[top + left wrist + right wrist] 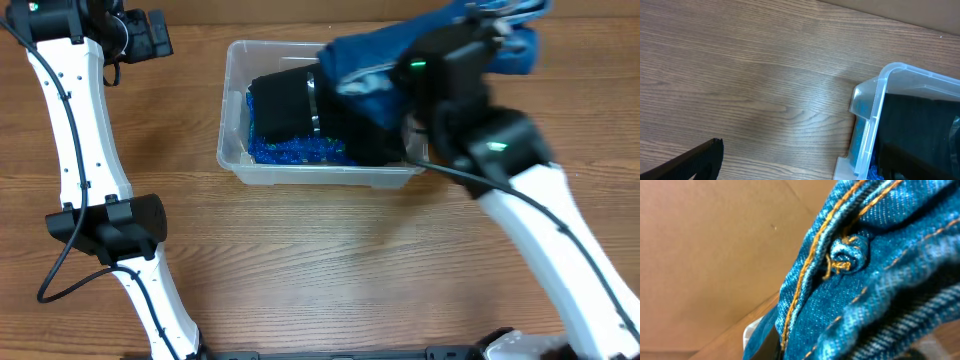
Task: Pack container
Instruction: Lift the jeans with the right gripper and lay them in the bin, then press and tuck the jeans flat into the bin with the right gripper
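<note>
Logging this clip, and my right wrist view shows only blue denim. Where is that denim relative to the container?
Observer: Overhead, the denim is bunched over the upper right part of the container, spilling past its rim.
Operator: Is anything inside the tub?
Observer: Yes, a black item lies inside, on top of blue speckled material that shows along the lower wall.
Operator: Where is the left arm?
Observer: The left gripper is over the table, off the container's upper left corner and not touching it. I cannot tell whether its jaws are open.
</note>
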`<state>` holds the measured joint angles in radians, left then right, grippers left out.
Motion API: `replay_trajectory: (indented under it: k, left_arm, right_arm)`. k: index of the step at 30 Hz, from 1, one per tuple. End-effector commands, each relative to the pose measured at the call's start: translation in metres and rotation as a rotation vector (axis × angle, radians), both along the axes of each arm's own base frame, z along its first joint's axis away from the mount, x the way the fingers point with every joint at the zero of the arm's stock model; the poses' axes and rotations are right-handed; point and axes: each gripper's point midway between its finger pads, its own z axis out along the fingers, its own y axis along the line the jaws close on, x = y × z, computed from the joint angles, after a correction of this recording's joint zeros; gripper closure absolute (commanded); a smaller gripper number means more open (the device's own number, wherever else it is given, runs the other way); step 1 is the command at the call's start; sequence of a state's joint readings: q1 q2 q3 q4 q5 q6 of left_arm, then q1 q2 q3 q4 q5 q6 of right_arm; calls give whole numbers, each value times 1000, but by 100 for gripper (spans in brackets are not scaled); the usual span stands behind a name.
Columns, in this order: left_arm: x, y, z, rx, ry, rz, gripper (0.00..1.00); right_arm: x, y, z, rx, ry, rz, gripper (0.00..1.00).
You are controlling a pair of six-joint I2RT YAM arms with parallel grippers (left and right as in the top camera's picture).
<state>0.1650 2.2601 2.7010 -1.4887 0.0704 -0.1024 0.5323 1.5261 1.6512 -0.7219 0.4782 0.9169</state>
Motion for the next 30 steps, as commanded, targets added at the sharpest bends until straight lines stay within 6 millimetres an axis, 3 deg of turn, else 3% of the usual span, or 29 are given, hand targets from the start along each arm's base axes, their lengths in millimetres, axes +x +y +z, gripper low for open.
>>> replay_trajectory:
  k: [1,4,7,18,23,24,25,26,28,30]
  left_arm:
    - [1,-2,3,-7,-10,4,0]
    - [1,-2,3,-7,-10,4,0]
    - [1,-2,3,-7,-10,4,0]
    - [1,-2,3,-7,-10,4,0]
    - [1,-2,3,-7,-10,4,0]
    - [1,-2,3,-7,-10,4,0]
    - [1,-2,3,-7,-10,4,0]
    - [1,-2,3,-7,-10,4,0]
    - [1,-2,3,-7,-10,4,0]
    - [1,-2,3,-7,-10,4,0]
  right_arm:
    - [1,13,48,2,-213,-201,96]
    - [1,48,38,-38,-265,-239,96]
    - [11,71,20,-43,-264,-225,96]
    - [45,109,-22,15,-289,-218,96]
    - [54,129,-59,3,-223,-158,96]
    - [53,131,-63,-2,-205,-138,90]
    - [53,134,-65,-2,-195,-122,67]
    - [52,136,-66,2,-189,-109,55]
    - [52,145,-70,21,-169,-61,34]
    - [51,154,-72,41,-152,-13,22]
